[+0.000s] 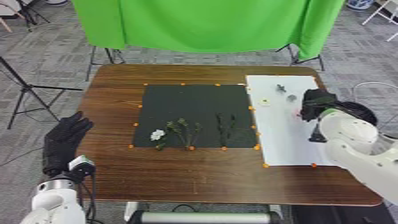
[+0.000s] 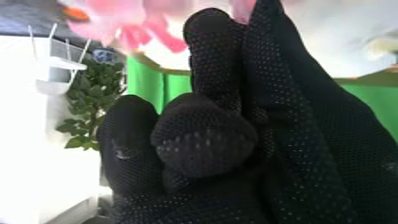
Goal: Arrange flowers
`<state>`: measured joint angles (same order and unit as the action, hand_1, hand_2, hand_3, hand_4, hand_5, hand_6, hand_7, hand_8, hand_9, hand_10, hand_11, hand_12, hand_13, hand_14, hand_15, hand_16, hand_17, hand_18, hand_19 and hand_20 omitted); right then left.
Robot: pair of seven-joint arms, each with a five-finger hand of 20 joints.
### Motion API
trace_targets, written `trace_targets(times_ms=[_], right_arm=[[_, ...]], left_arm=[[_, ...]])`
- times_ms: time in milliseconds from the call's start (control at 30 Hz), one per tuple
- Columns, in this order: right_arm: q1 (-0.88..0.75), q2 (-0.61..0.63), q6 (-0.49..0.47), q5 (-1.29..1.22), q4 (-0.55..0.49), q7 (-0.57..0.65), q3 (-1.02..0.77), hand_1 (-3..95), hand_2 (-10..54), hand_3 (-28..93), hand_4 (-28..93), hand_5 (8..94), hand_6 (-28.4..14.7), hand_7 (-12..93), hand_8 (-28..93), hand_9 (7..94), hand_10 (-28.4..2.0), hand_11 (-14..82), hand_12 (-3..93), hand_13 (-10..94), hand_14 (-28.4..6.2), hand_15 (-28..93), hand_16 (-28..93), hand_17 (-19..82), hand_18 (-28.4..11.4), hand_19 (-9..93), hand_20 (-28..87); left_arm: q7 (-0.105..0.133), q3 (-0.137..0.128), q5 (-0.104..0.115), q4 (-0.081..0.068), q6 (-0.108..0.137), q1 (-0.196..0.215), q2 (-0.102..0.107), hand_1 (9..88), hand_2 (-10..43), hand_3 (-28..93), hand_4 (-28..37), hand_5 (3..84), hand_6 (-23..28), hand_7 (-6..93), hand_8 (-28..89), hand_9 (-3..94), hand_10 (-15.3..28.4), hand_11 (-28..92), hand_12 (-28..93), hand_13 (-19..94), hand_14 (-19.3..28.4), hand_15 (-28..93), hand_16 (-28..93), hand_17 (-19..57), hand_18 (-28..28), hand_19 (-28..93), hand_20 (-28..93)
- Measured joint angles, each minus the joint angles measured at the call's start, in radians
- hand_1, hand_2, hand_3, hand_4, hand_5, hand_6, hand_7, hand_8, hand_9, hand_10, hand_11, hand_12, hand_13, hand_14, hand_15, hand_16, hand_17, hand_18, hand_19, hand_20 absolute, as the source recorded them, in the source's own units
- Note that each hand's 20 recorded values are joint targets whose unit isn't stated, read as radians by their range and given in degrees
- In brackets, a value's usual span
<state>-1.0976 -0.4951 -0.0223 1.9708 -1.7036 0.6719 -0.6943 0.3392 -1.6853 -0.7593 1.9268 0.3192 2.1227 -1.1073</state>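
I cannot tell whether the right hand [image 1: 317, 103] grips anything; pink flowers [image 2: 117, 14] show right at its fingertips. With so little clearance over the table, a careless sideways move could crush or drag them.

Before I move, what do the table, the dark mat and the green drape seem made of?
Table: wood or wood-look laminate, brown with streaky grain. Dark mat: perhaps paper or felt, flat without gloss. Green drape: cloth, most likely, since it hangs in soft folds.
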Motion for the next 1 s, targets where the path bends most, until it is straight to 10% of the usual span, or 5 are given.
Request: trace_targets(times_ms=[1000], right_arm=[[0.203,0.000,0.364,0.121,-0.146,-0.155,0.203,53.5,-9.5,65,-11,85.6,-1.5,20,11,92.4,-10.6,27.8,30.6,94,-0.8,63,26,70,-10.5,93,50]], left_arm=[[0.001,-0.004,0.000,0.009,0.005,0.008,-0.002,27.3,14.2,68,-28.3,52.9,4.6,13.2,-8,49.7,13.9,21,11,43,16.0,22,-3,14.4,9.5,4,20]])
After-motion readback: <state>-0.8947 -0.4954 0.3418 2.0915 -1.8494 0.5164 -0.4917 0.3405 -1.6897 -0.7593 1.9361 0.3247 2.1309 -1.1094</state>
